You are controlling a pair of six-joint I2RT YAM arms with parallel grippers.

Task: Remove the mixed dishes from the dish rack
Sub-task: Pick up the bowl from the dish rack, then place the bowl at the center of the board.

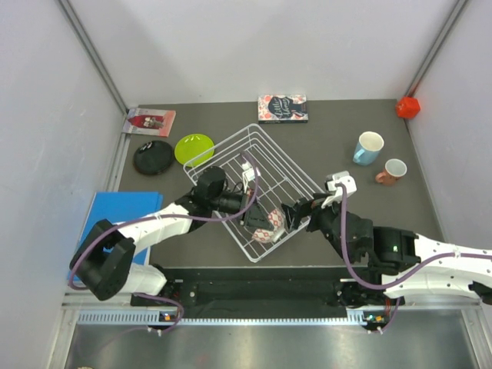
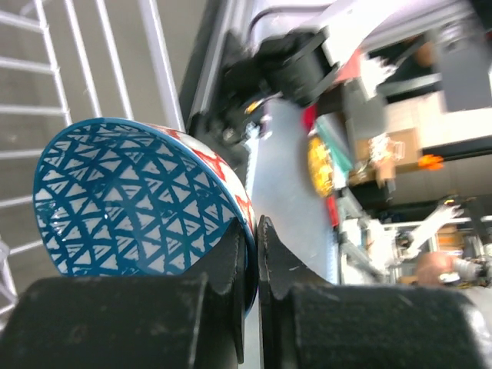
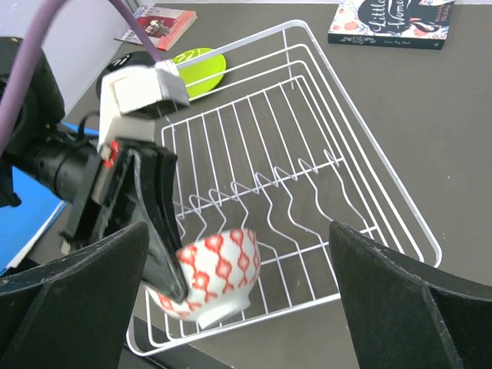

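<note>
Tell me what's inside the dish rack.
Only the bowl, its rim pinched by the left claw; the rest of the rack shows bare wire. The claw hides the corner behind it.

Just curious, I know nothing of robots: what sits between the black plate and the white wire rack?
The lime-green plate lies between the black plate and the dish rack, as the top view shows.

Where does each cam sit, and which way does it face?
Top external: overhead from behind, looking down; left arm, right arm, dish rack.
Left wrist: looks along the left claw, shut on the bowl rim.
Right wrist: faces the dish rack; right claw open across the bottom.
Shared: bowl in all three.
</note>
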